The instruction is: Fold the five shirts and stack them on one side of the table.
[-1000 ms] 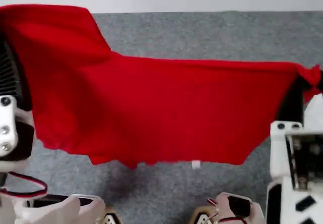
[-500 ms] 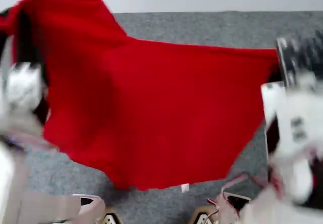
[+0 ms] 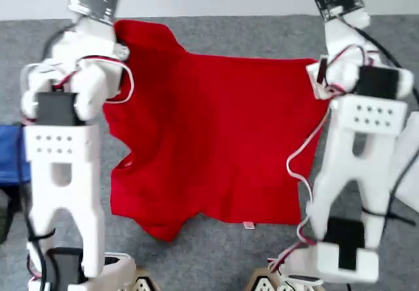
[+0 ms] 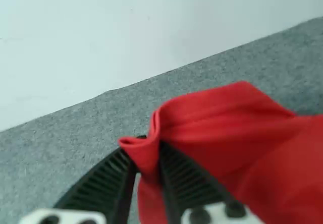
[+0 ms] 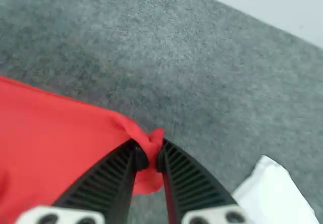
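**Red shirt point(image 3: 216, 140) held up over the grey desk point(image 3: 262, 35), viewed from above.** The shirt is gripped at the two corners of its far edge. The left end effector point(image 4: 149, 166) is pinched on a bunched fold of cloth at the far left corner. The right end effector point(image 5: 148, 159) is pinched on a small tuft at the far right corner. Gripping both ends of one edge draws that edge taut between the arms, so the body of the shirt slopes down from it. The near hem is not held and lies rumpled toward the arm bases. These grips appear suited to smoothing the shirt or carrying the far edge over for a first fold; no fold is yet made. A blue cloth point(image 3: 9, 153) lies at the left margin and a white item point(image 5: 272, 188) near the right corner, possibly other shirts.
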